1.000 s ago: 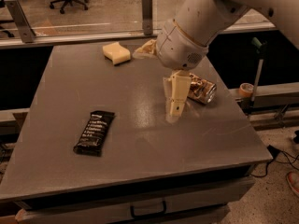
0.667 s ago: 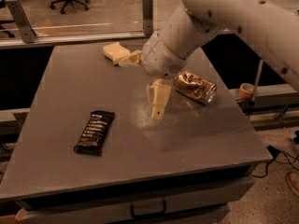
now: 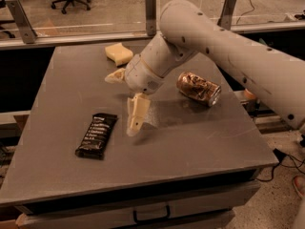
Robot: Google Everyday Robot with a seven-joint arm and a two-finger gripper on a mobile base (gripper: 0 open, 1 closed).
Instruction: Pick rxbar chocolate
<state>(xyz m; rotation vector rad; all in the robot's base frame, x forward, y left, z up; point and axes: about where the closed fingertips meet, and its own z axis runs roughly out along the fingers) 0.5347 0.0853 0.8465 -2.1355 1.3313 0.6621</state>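
Note:
The rxbar chocolate [image 3: 96, 135] is a flat black bar with white lettering. It lies on the grey table [image 3: 200, 147] at the front left. My gripper [image 3: 120, 104] hangs just above the table, right of the bar's far end and a short way from it. Its fingers are open, with one cream finger [image 3: 136, 116] pointing down towards the table and the other [image 3: 114, 76] sticking out to the left. It holds nothing. The white arm reaches in from the upper right.
A dented gold-brown can [image 3: 198, 88] lies on its side right of the gripper. A pale yellow sponge block [image 3: 118, 53] sits near the table's far edge. A glass barrier with metal posts [image 3: 150, 13] runs behind the table. A drawer handle [image 3: 151, 215] is below the front edge.
The arm has swung left and forward, away from the can and closer to the bar. The bar, can and sponge have not moved.

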